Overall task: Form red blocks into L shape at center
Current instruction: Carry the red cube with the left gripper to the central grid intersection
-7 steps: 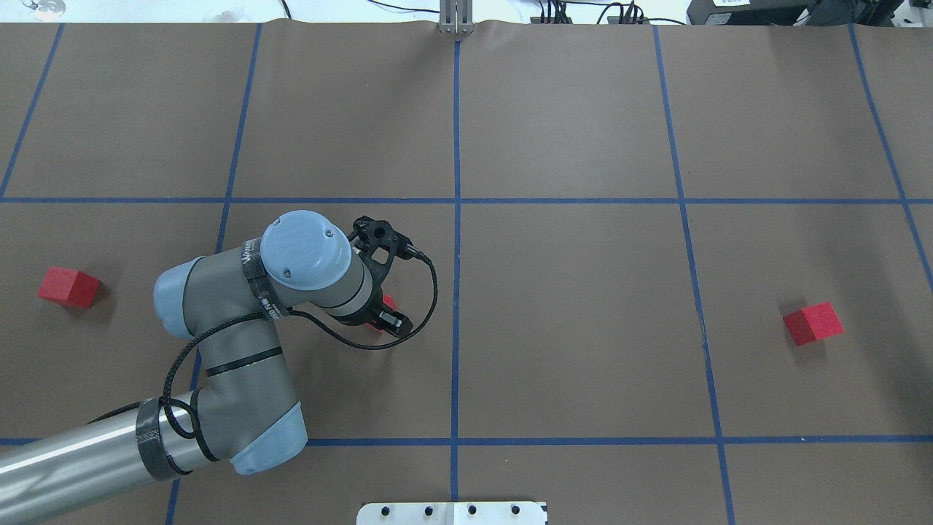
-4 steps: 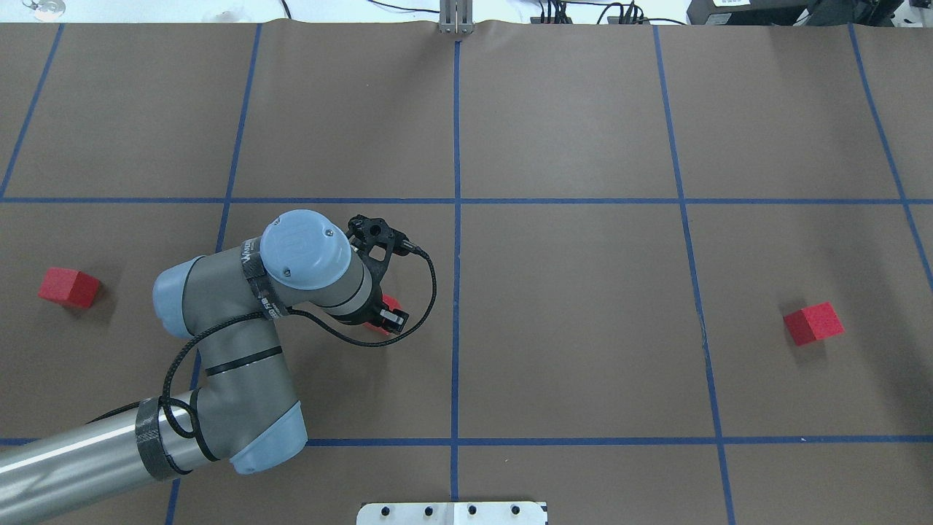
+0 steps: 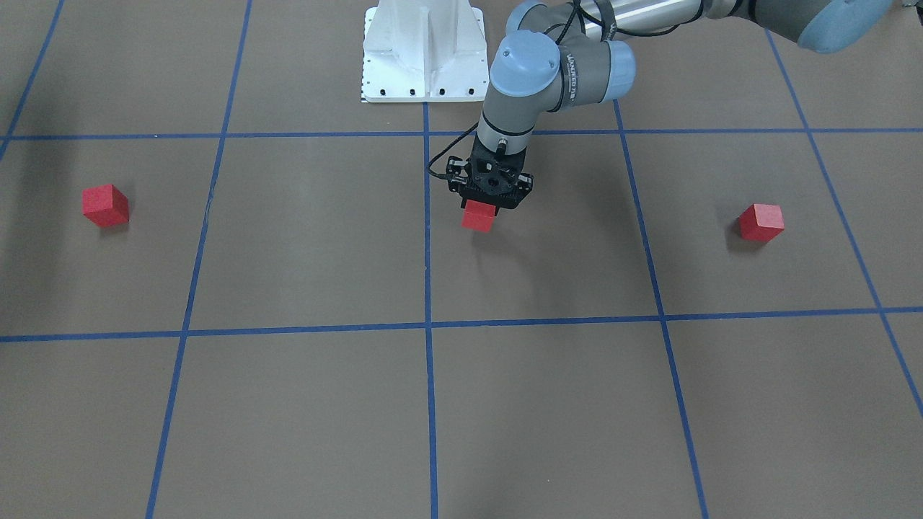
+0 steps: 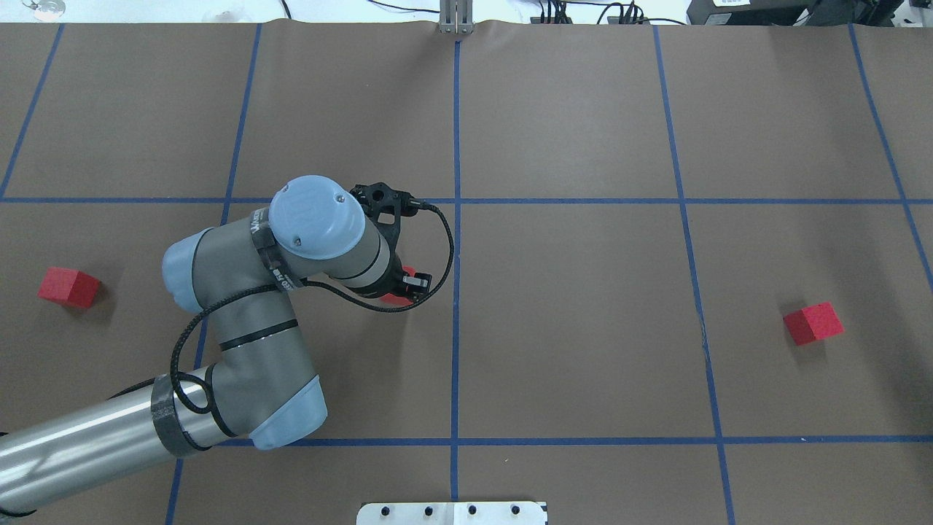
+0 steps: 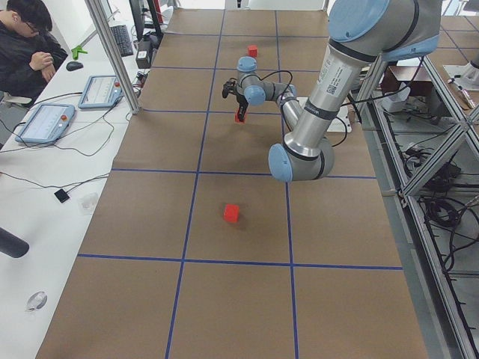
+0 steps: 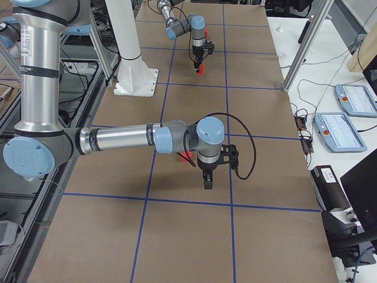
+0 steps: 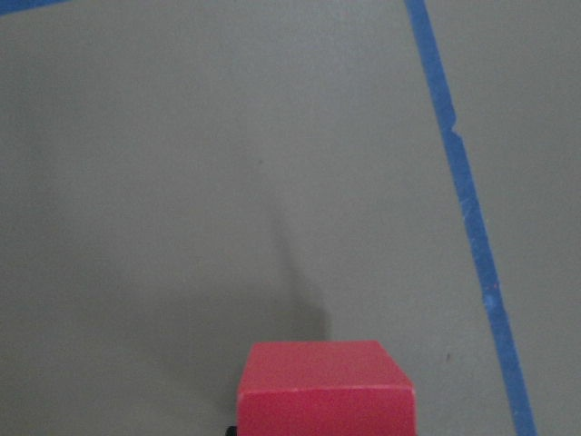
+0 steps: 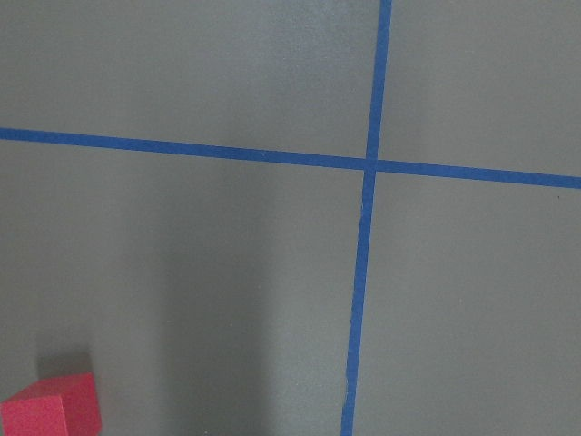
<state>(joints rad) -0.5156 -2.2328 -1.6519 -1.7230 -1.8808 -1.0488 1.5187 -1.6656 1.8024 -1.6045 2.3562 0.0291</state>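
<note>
My left gripper (image 4: 404, 283) is shut on a red block (image 3: 477, 218) and holds it just above the brown floor. The held block fills the bottom of the left wrist view (image 7: 322, 386). The center crossing (image 4: 457, 200) of blue tape lies a little beyond it and to the right. A second red block (image 4: 69, 286) sits at the far left. A third red block (image 4: 813, 323) sits at the far right. My right gripper (image 6: 208, 181) shows only in the exterior right view, raised near the third block (image 6: 187, 156). I cannot tell whether it is open or shut.
The white robot base (image 3: 422, 50) stands at the table's near edge. The right wrist view shows another tape crossing (image 8: 372, 163) and the third block (image 8: 54, 409) at its lower left corner. An operator (image 5: 26, 45) sits beside the table's far side.
My left arm has carried the held red block away from the robot and to the right, towards the center crossing. The other two blocks have not moved.
</note>
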